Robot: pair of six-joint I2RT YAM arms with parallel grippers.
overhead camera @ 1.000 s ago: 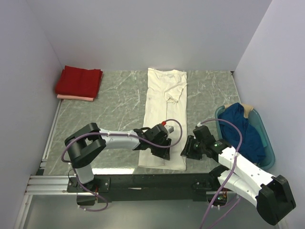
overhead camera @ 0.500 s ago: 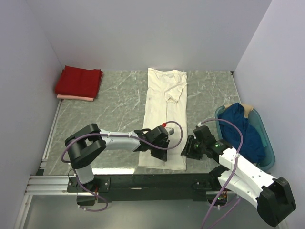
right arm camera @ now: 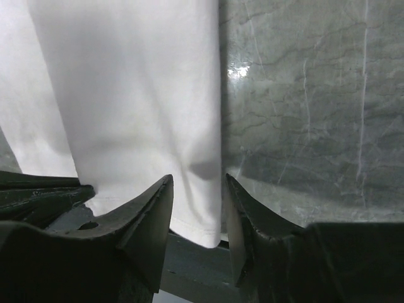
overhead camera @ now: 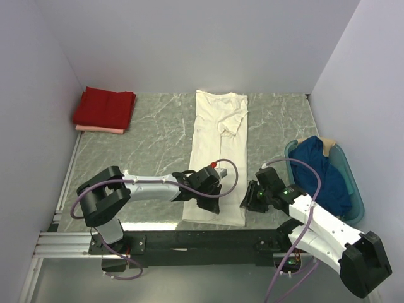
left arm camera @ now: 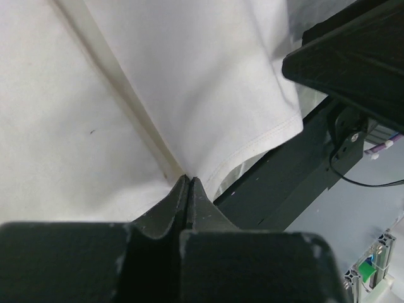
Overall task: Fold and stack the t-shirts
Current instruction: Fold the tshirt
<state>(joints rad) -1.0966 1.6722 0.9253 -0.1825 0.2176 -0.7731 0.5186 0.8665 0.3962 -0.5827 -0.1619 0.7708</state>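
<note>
from above, the cream-white t-shirt (overhead camera: 218,126) lies as a long smooth strip down the middle of the grey veined marble counter (overhead camera: 151,139); a folded red t-shirt (overhead camera: 104,107) sits on a pale pink t-shirt (overhead camera: 98,129) at upper left, and a rumpled dark blue t-shirt (overhead camera: 319,170) fills the teal basket (overhead camera: 352,186) at right. the left gripper (overhead camera: 207,194) and right gripper (overhead camera: 247,201) sit at the strip's lower end. left wrist view: black fingers (left arm camera: 180,196) pressed together, pinching a soft cotton ridge. right wrist view: fingers (right arm camera: 151,214) parted, straddling the shirt's straight side edge near its hem.
</note>
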